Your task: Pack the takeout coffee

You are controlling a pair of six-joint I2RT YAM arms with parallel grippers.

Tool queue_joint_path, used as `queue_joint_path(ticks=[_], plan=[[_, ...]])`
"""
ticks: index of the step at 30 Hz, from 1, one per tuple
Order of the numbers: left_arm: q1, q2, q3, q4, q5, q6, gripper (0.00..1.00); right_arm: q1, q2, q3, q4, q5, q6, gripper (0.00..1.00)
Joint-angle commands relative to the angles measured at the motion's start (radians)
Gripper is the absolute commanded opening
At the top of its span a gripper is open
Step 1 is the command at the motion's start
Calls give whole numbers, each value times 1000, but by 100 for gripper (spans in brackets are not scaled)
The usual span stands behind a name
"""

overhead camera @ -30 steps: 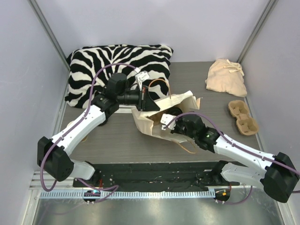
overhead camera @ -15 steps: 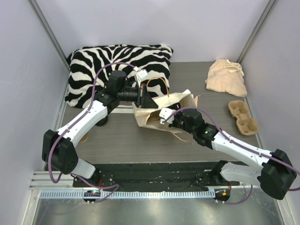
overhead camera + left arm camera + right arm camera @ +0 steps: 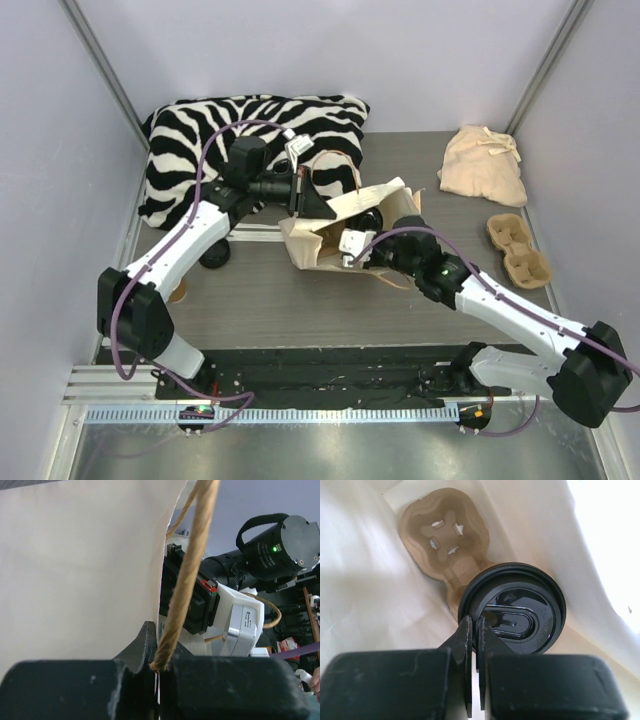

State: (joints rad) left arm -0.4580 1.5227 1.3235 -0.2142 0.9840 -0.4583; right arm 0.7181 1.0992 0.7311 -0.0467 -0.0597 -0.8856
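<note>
No print can be read anywhere; the small raised marks on the lid are too fine to make out. The takeout coffee sits deep inside the pale kraft paper bag, seen from straight above, so only its round, glossy black plastic lid shows, with a moulded oblong recess at the centre and a raised rim. The cup wall is hidden below the lid. It rests over the near end of a moulded-pulp cup carrier, matte tan and fibrous, whose far well has four small separate slots. The right gripper reaches into the bag, its black fingers pressed almost together at the lid's near rim; whether they pinch that rim I cannot tell. The left gripper is clamped on the bag's twisted paper-cord handle, beside the bag's smooth wall. On the grey wood-grain table a second pulp carrier lies to the right, a crumpled cream cloth sack behind it, and a zebra-striped pillow at the back left.
</note>
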Motion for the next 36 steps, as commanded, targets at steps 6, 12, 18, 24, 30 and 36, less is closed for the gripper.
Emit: queue_joint_path(ticks=[6, 12, 18, 24, 30, 36], plan=[[19, 73, 169, -226, 180, 148, 0, -65, -151, 120, -327, -329, -131, 1], [18, 122, 252, -428, 283, 302, 0, -78, -162, 179, -424, -425, -195, 1], [-1, 174, 371, -791, 323, 577, 0, -77, -162, 234, -548, -414, -311, 1], [-19, 305, 595, -1296, 331, 949, 0, -78, -136, 332, -633, -443, -384, 1], [-64, 349, 658, -1273, 341, 887, 0, -78, -116, 335, -679, -538, -450, 1], [-68, 277, 536, -922, 279, 617, 0, -106, -87, 329, -731, -627, -515, 1]])
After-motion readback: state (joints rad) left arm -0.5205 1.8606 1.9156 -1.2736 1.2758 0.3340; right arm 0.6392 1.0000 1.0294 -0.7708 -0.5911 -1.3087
